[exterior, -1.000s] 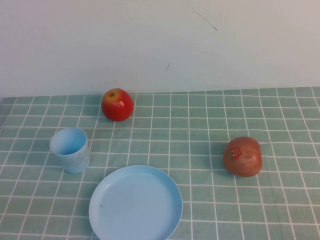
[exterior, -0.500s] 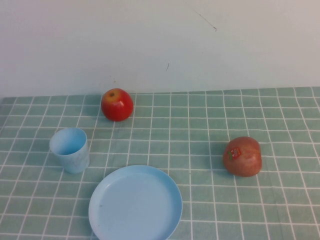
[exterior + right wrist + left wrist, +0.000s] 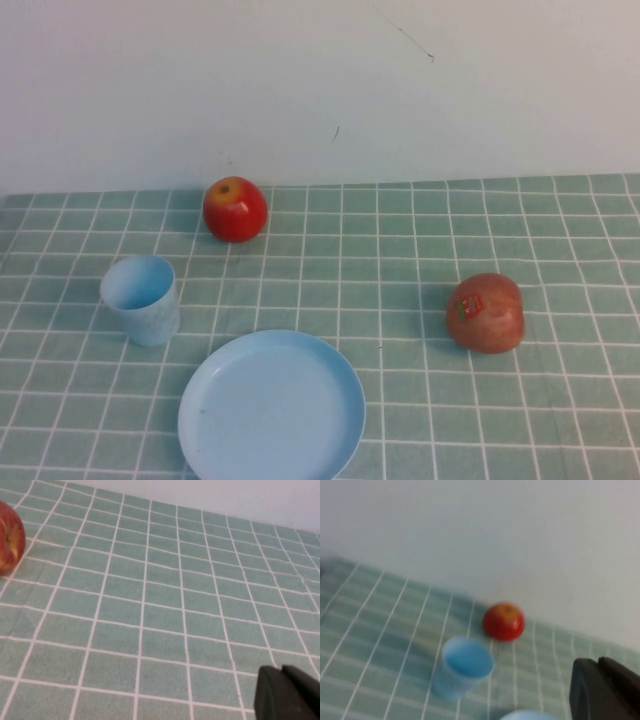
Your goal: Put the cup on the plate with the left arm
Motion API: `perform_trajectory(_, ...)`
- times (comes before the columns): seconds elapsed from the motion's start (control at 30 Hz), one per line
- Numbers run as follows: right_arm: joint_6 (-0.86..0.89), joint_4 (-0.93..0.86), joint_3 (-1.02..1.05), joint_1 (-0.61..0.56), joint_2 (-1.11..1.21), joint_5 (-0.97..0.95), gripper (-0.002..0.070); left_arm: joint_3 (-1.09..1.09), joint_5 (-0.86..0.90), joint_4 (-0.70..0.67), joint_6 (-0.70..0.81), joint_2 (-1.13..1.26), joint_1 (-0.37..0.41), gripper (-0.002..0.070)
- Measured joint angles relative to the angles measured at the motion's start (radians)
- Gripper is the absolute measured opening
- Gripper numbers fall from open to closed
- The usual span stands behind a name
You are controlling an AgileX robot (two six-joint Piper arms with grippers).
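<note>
At the left of the high view, the cup (image 3: pixel 140 299) stands upright and open-mouthed on the green checked tabletop (image 3: pixel 400 250), apart from everything else and untouched. Just above and to its right, near the top edge of the cloth by the white wall (image 3: pixel 320 90), sits a red apple (image 3: pixel 235 209). Below that, at the bottom centre of the frame, lies the plate (image 3: pixel 271 408), bare, with a clear gap of tabletop between its rim and the cup. Further right, in the middle right of the frame, rests a second, duller apple with a sticker (image 3: pixel 485 312). Neither arm shows in the high view. The left gripper (image 3: pixel 607 690) appears only as a dark block at the lower right corner of the left wrist view, which looks down on the cup (image 3: pixel 462 666) and the red apple (image 3: pixel 503 621) from some way off, with a sliver of the plate (image 3: pixel 530 715) at the bottom edge; whether its jaws are apart or together cannot be told. The right gripper (image 3: pixel 287 694) is likewise just a dark corner in the right wrist view, over bare tabletop with the edge of an apple (image 3: pixel 9 537) at the far left; its jaws cannot be judged either. As far as the task goes, nothing looks done yet: the cup is not grasped and is off the plate, so the reach, the grasp, the carry and the placing all seem to remain.
</note>
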Motion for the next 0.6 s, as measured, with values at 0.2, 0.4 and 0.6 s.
perform_trajectory(0.2, 0.000, 0.000, 0.000, 0.000, 0.000, 0.000, -0.0002, -0.027, 0.113, 0.042, 0.027, 0.235, -0.053, -0.0002)
perform_trajectory(0.4, 0.000, 0.000, 0.000, 0.000, 0.000, 0.000, -0.0002, -0.035, 0.082, 0.047, 0.031, 0.381, -0.053, -0.0002)
perform_trajectory(0.6, 0.000, 0.000, 0.000, 0.000, 0.000, 0.000, -0.0002, -0.152, 0.143, 0.101, 0.049, 0.587, -0.053, -0.0002)
